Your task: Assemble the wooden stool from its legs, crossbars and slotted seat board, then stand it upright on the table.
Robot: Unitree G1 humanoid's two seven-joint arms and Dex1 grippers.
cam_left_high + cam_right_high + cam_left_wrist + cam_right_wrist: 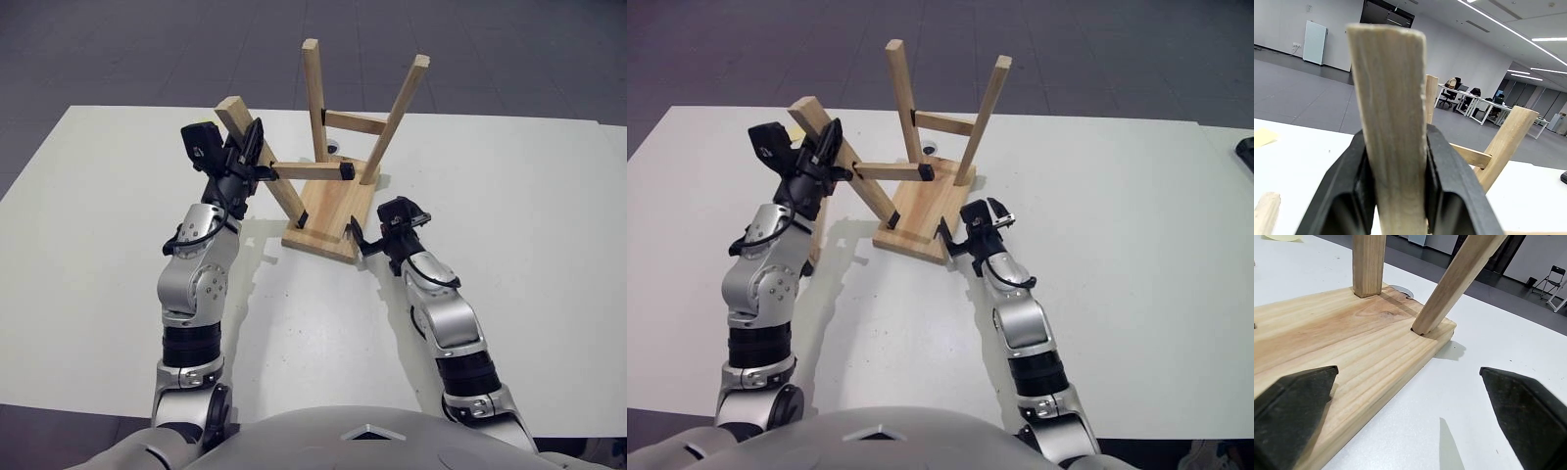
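within left hand (257,149) grip, leg (285,195); seat board (328,217) beside right hand (367,233)

Open white table (529,255) stretches to either side of an upturned stool. At centre its seat board (328,220) lies flat with two legs rising from it, and one crossbar bars the gap between them. The left gripper (255,147) clamps a third, slanted leg (232,111); a loose wooden piece (814,240) lies under that arm. The right gripper (1408,374), fingers spread, sits just beside the board's near right corner.
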